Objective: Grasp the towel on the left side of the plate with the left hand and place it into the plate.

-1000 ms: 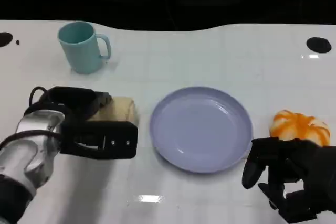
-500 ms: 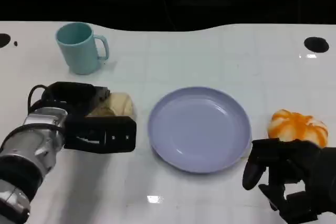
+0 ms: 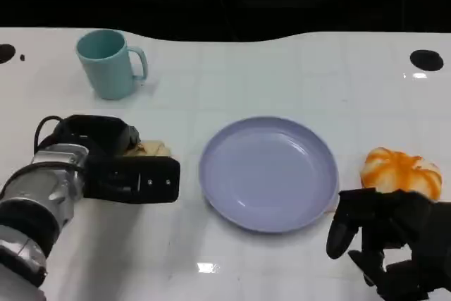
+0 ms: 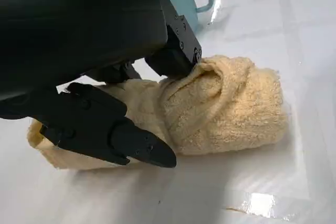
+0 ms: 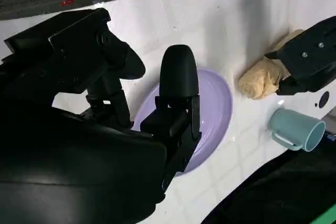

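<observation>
A beige rolled towel (image 3: 152, 149) lies on the white table left of the lilac plate (image 3: 268, 174), and my left hand (image 3: 113, 163) covers most of it. In the left wrist view the towel (image 4: 231, 108) rests on the table with black fingers (image 4: 110, 132) pressed against its near side and others dug into its far side, denting the cloth. The plate holds nothing. My right hand (image 3: 391, 244) hangs at the lower right, off the plate's rim, its fingers loosely apart and holding nothing. The right wrist view shows the towel (image 5: 261, 78) under the left hand (image 5: 310, 56) beyond the plate (image 5: 218, 106).
A teal mug (image 3: 109, 63) stands at the back left, behind the left hand. An orange-and-white object (image 3: 400, 169) lies right of the plate, just beyond the right hand. The table's far edge runs along a dark background.
My left hand has settled lower over the towel and its fingers have closed in, so less of the towel shows. The right hand has barely moved.
</observation>
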`<state>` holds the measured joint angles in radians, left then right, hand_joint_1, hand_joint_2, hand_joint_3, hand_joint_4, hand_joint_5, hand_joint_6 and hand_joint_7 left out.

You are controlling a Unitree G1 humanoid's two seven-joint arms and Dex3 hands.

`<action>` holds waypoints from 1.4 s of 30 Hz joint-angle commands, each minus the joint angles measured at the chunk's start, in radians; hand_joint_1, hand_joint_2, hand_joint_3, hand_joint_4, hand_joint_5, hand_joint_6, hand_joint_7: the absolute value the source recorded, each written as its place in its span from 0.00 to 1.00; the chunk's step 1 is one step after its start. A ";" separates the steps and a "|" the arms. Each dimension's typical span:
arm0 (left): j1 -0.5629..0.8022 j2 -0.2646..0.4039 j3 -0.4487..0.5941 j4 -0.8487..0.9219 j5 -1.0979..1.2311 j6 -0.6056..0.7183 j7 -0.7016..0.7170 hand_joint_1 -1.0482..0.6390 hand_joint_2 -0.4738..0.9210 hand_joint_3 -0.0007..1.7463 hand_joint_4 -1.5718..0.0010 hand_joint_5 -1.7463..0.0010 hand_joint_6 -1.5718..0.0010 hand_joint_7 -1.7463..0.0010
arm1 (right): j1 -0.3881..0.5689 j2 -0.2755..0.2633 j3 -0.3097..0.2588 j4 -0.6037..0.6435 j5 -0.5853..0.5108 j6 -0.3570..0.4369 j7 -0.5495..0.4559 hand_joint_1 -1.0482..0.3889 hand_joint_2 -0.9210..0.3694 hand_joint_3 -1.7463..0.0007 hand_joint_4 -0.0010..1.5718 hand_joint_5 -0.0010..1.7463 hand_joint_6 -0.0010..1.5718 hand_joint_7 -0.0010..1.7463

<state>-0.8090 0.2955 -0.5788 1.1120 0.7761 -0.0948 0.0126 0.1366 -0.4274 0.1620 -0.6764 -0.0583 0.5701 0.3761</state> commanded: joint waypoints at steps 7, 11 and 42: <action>0.062 0.008 0.023 -0.002 -0.040 -0.070 0.161 0.49 1.00 0.17 0.52 0.00 0.65 0.01 | 0.001 -0.005 -0.020 0.000 0.001 -0.006 -0.001 0.75 0.29 0.36 0.46 0.99 0.45 0.83; 0.084 0.031 0.060 -0.058 -0.069 -0.124 0.206 0.49 0.99 0.19 0.49 0.00 0.63 0.00 | -0.004 -0.004 -0.018 0.005 -0.001 -0.005 -0.002 0.75 0.29 0.36 0.46 0.99 0.45 0.83; 0.231 -0.014 0.161 -0.778 -0.149 -0.134 -0.048 0.52 0.59 0.68 0.43 0.00 0.59 0.00 | -0.032 0.012 0.004 0.011 -0.006 0.049 -0.013 0.74 0.28 0.38 0.45 0.99 0.44 0.83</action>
<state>-0.5624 0.2964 -0.4051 0.3731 0.6173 -0.2517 -0.0016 0.1116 -0.4055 0.1701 -0.6559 -0.0574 0.6128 0.3653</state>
